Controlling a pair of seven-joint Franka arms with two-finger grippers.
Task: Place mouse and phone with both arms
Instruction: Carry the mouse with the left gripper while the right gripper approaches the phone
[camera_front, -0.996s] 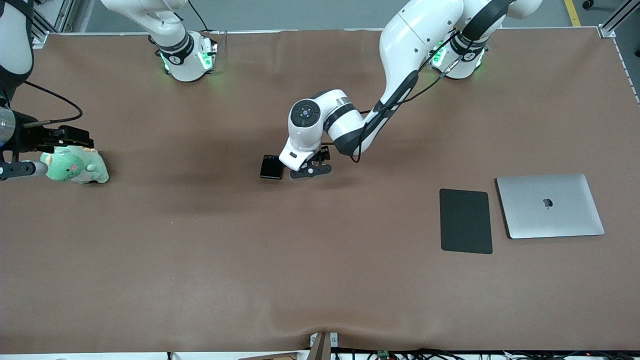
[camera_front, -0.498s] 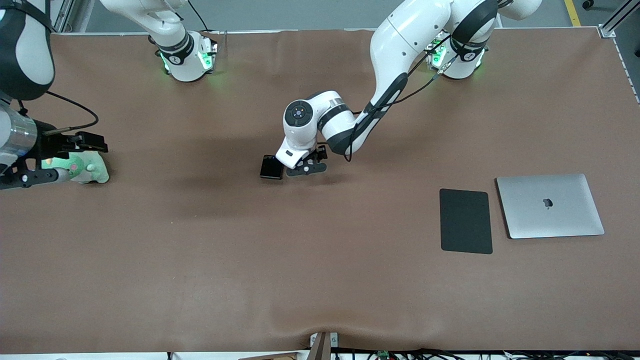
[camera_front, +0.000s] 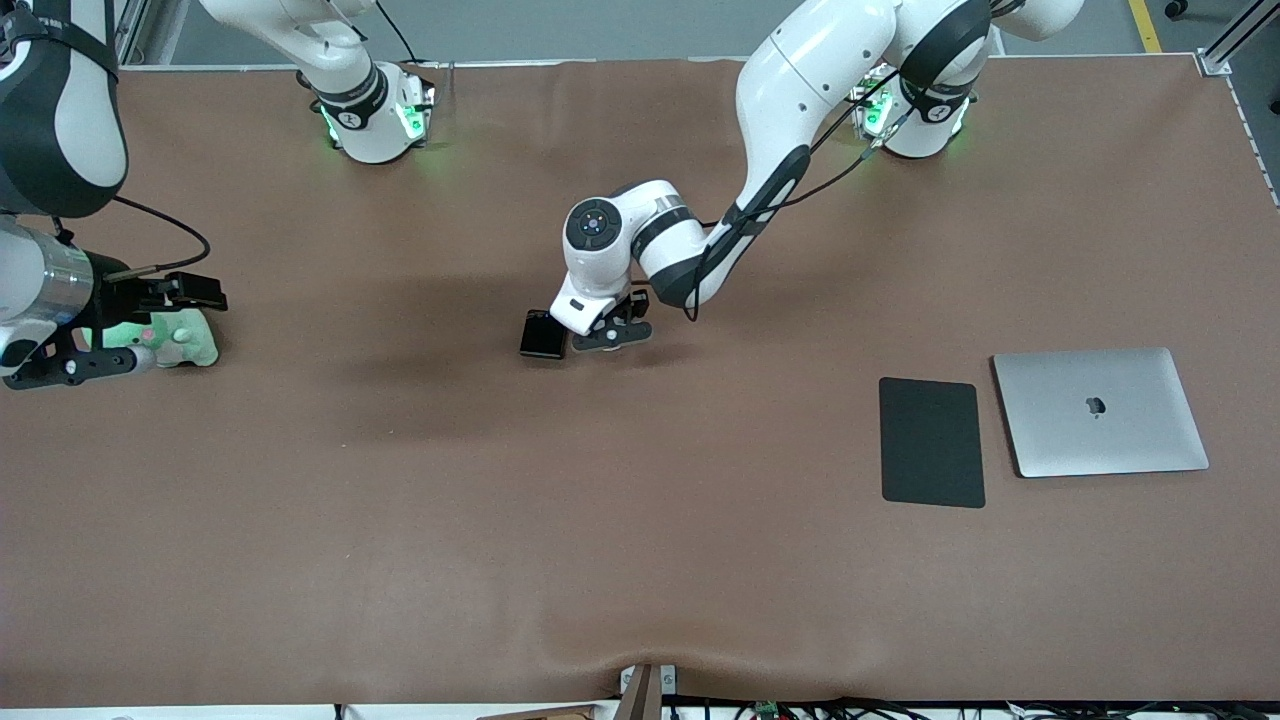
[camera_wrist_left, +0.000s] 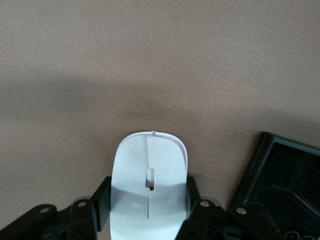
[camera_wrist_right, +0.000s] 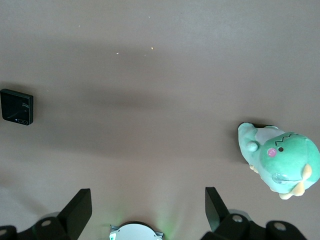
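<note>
The white mouse (camera_wrist_left: 150, 160) lies on the brown table between the fingers of my left gripper (camera_wrist_left: 147, 205), which press against its two sides. In the front view the left gripper (camera_front: 608, 336) hides the mouse at the table's middle. The black phone (camera_front: 543, 335) lies flat right beside it, toward the right arm's end, and shows in the left wrist view (camera_wrist_left: 285, 182) and the right wrist view (camera_wrist_right: 17, 106). My right gripper (camera_front: 150, 328) hangs open and empty (camera_wrist_right: 147, 210) over the right arm's end of the table, above a green plush toy (camera_front: 185, 343).
A matte black mouse pad (camera_front: 931, 442) and a shut silver laptop (camera_front: 1100, 411) lie side by side toward the left arm's end. The plush toy also shows in the right wrist view (camera_wrist_right: 280, 160). Brown cloth covers the table (camera_front: 640, 520).
My right arm has swung in from the table's end and now covers more of the plush toy. My left gripper has shifted slightly toward the phone.
</note>
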